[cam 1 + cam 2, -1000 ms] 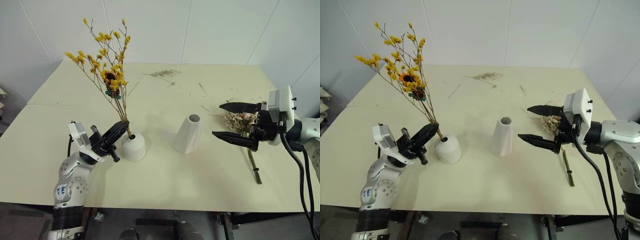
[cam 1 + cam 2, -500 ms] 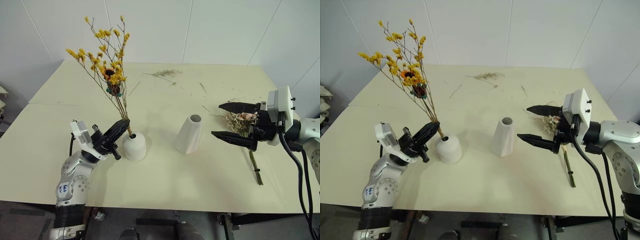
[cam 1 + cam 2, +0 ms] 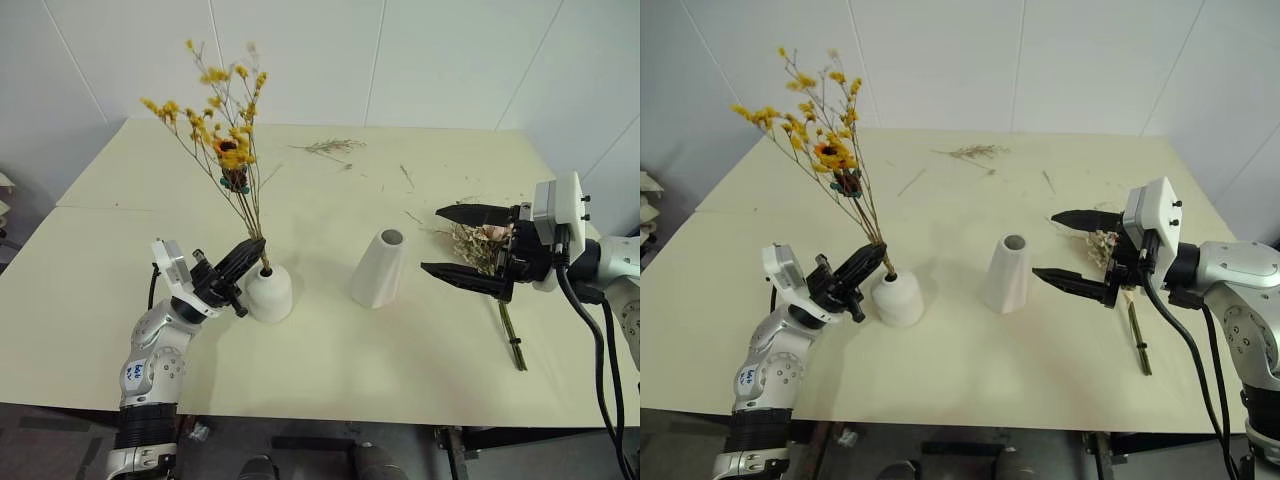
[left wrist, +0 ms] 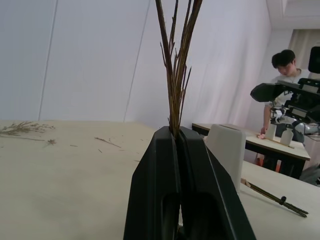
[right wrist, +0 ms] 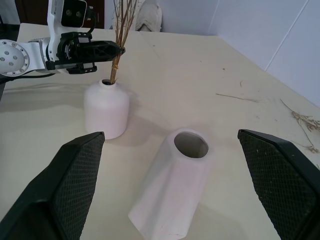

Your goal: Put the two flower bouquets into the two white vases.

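Note:
The thin yellow bouquet (image 3: 225,140) stands nearly upright, its stem ends in the mouth of the squat white vase (image 3: 270,293). My left gripper (image 3: 252,252) is shut on the stems (image 4: 175,75) just above that mouth. The taller cone vase (image 3: 379,268) stands to the right of it with nothing in it. The pink rose bouquet (image 3: 478,243) lies on the table at the right, stems toward the front edge. My right gripper (image 3: 431,239) hovers open in front of it, fingers pointing at the cone vase (image 5: 175,185), holding nothing.
Loose dried twigs (image 3: 328,147) and small stem bits lie toward the back of the cream table (image 3: 330,370). White walls close the back and right sides. In the left wrist view a person (image 4: 280,75) stands at another table beyond.
The yellow bouquet's top has swung a little to the right and stands more upright, still held in my left gripper. The right arm has kept still.

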